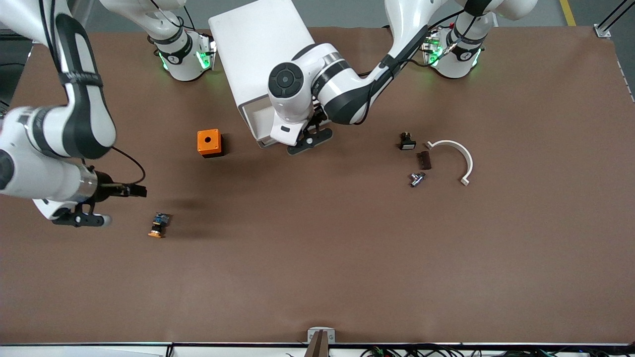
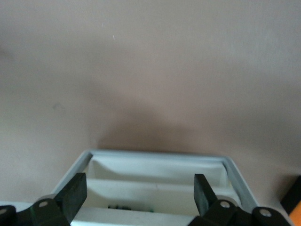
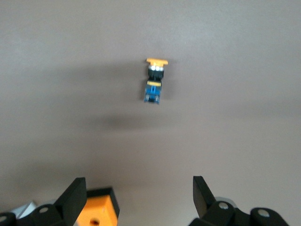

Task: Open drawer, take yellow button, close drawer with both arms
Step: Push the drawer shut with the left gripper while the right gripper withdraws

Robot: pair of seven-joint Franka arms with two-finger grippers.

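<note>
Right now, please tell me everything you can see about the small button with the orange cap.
The button is small, with a flat round orange cap, a black middle and a blue rear end, plastic by its look. It lies on its side on the bare brown table, toward the right arm's end, nearer to the front camera than the orange cube. Nothing touches it.

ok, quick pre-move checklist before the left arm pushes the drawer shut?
1. Button out of the drawer, lying on the table: ok.
2. Right gripper open, holding nothing, up above the button: ok.
3. Left gripper open, at the drawer's open front: ok.
4. Drawer pulled out, not shut: not ok.
5. Nothing in the drawer standing above its rim: cannot tell, dark bits show inside.
6. Orange cube beside the cabinet, off the drawer's path: ok.
</note>
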